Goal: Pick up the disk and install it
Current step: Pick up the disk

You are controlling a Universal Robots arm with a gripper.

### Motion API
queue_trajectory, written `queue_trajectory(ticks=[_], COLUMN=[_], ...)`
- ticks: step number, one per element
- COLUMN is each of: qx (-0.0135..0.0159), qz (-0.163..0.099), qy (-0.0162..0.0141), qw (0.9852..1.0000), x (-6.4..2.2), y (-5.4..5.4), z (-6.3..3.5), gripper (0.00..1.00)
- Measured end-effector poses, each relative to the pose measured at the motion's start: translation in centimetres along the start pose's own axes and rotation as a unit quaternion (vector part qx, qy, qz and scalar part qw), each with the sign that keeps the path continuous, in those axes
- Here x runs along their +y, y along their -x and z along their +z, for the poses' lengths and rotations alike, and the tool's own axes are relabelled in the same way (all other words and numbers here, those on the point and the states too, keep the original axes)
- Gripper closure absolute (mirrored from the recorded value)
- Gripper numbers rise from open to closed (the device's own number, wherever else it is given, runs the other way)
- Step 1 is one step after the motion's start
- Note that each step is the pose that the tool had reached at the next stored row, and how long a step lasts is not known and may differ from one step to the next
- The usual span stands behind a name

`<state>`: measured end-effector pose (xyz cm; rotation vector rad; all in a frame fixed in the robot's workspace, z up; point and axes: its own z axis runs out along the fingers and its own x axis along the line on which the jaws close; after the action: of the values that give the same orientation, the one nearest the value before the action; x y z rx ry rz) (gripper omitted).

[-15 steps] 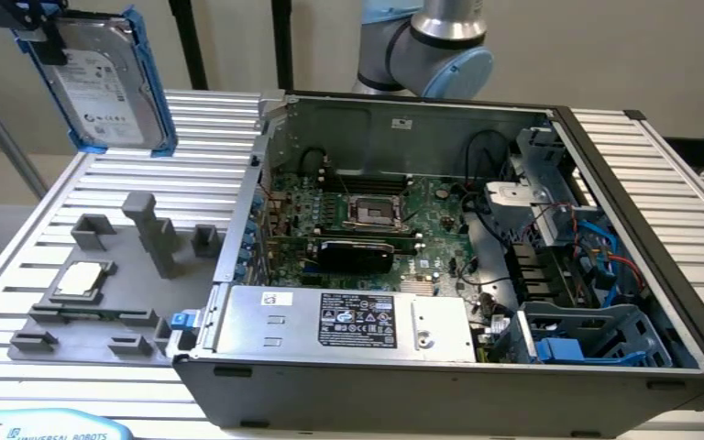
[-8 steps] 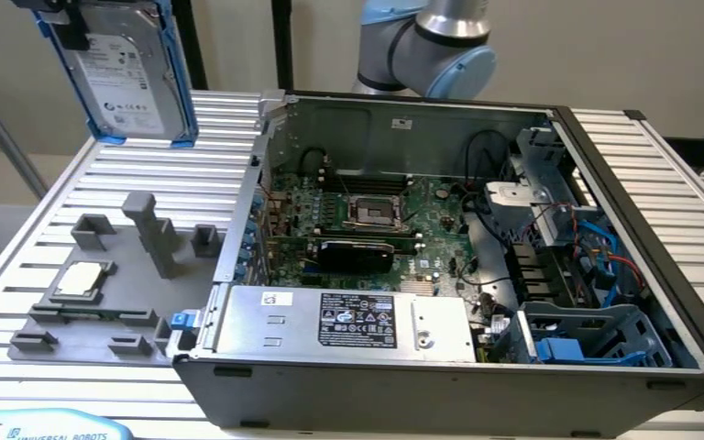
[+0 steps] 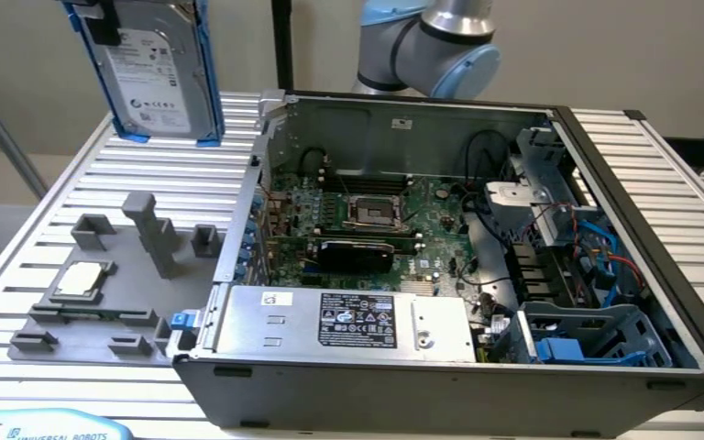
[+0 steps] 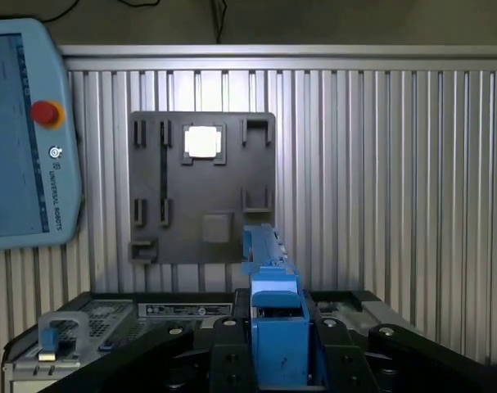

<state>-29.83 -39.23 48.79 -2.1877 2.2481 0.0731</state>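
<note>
Slatted table [image 3: 132, 179] bears computer case [image 3: 450, 390]; claw [image 4: 278, 348] grips disk [image 3: 157, 78].

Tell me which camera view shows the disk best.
The exterior view: the disk hangs upright in the air, with its white label and blue carrier facing the camera. The wrist view gives its blue edge, end-on, clamped in the pincer.
</note>
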Motion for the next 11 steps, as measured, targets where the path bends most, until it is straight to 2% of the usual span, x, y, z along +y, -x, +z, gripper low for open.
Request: queue_trajectory(ticks=[5, 11], qx=[0.0002, 0.0002], qz=[0.0, 0.0], qy=[0.0044, 0.0057], qw=[1.0, 1.0], x=[-2.26, -5.0], y=[-0.4, -1.1], z=[-0.44, -0.63], gripper=[0.67, 0.67])
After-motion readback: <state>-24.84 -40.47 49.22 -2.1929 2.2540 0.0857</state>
